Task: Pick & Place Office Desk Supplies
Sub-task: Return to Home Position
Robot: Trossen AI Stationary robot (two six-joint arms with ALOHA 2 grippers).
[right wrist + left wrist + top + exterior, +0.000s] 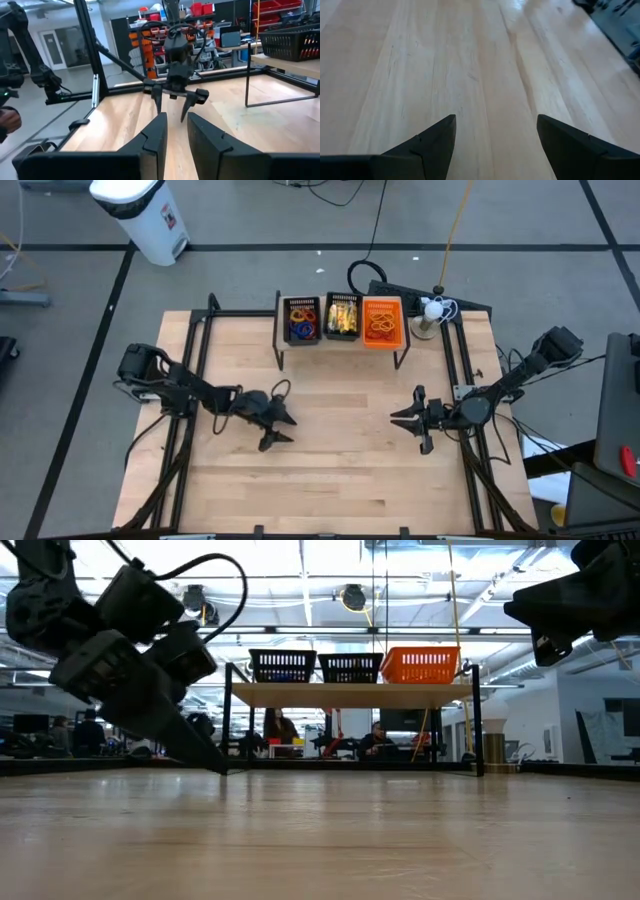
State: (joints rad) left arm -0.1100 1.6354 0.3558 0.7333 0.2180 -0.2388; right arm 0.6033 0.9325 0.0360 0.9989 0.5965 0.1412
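resting on a shelf [340,345], three baskets [342,317], left hand [279,426] wide, right hand [408,420] narrow, empty

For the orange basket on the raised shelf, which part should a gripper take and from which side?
Judging by the high view, grip the orange basket's near rim, coming down from above. It is open-topped with thin upright walls; the middle basket sits close beside it, and the shelf frame blocks a low approach. Both grippers wait over bare table.
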